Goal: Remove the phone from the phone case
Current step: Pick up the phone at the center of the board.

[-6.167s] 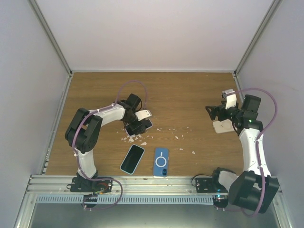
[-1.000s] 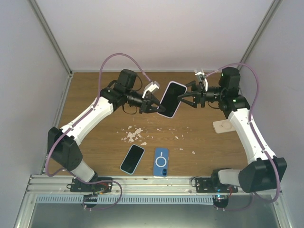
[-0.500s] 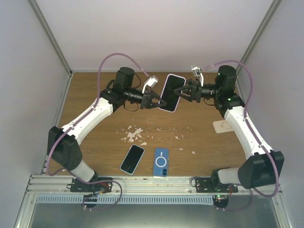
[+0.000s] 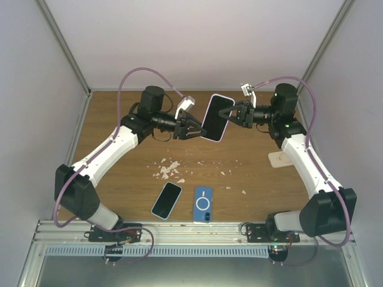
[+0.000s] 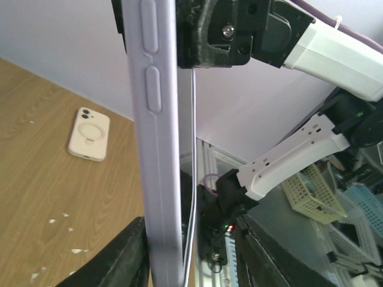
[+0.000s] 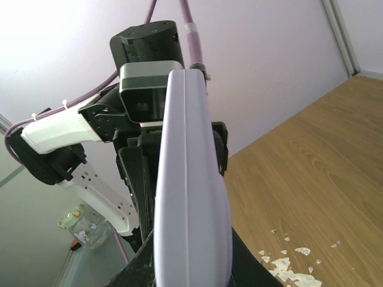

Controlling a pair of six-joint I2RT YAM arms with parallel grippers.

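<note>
A phone in a lavender phone case [image 4: 217,118] hangs in mid-air over the far middle of the table, its dark screen facing up. My right gripper [image 4: 232,113] is shut on its right edge; in the right wrist view both black fingers [image 6: 139,266] press against the case [image 6: 191,197]. My left gripper [image 4: 195,128] stands open astride the left edge. In the left wrist view the case's button side [image 5: 157,119] lies against the left finger [image 5: 128,254], while the right finger [image 5: 258,254] stands apart from the glass.
On the table near the front lie a black-screened phone [image 4: 167,200] in a pale green case and a blue case [image 4: 203,204]. A cream case [image 4: 279,159] [image 5: 88,134] lies at the right. White scraps [image 4: 170,169] are scattered mid-table. Walls close in on three sides.
My right gripper has closed on the phone's right edge. My left jaws have loosened from their grip. My left arm lifted the phone high off the table.
</note>
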